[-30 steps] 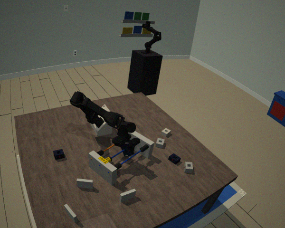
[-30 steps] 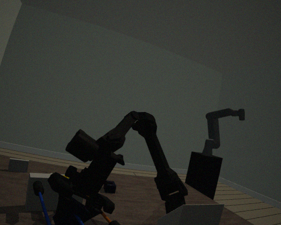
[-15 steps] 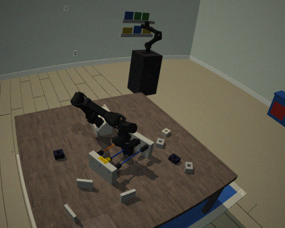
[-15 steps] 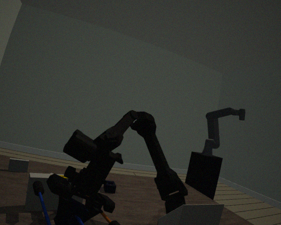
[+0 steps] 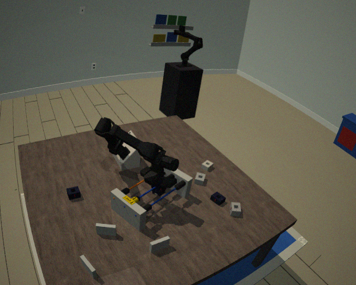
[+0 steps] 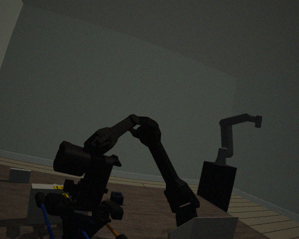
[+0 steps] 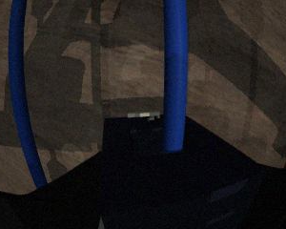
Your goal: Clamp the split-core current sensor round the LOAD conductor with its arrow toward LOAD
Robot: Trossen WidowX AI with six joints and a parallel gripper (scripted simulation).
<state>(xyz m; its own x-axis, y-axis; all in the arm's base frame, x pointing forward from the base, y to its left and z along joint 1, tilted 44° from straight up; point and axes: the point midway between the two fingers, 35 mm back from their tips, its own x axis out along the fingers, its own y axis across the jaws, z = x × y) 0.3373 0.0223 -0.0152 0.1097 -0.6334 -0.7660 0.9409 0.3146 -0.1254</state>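
The dark navy current sensor [image 5: 157,190] [image 7: 145,172] is round the middle blue conductor [image 5: 147,192] [image 7: 175,72], between the two white end walls. No gap shows between its halves in the wrist view; whether it is latched cannot be told. My gripper [image 5: 158,186] [image 6: 83,218] [image 7: 151,156] is shut on the sensor, its fingers on opposite sides. The yellow LOAD marker [image 5: 130,199] [image 6: 59,187] lies on the near end wall, beside the middle conductor's end. The sensor's arrow is hidden or too dark to see.
A second blue conductor [image 5: 167,196] [image 7: 17,81] and an orange one [image 5: 136,185] [image 6: 111,229] flank the middle conductor. Dark blocks [image 5: 73,192] [image 5: 218,198], white blocks [image 5: 200,178] [image 5: 235,209] and upright white panels [image 5: 106,230] [image 5: 159,244] stand around the fixture.
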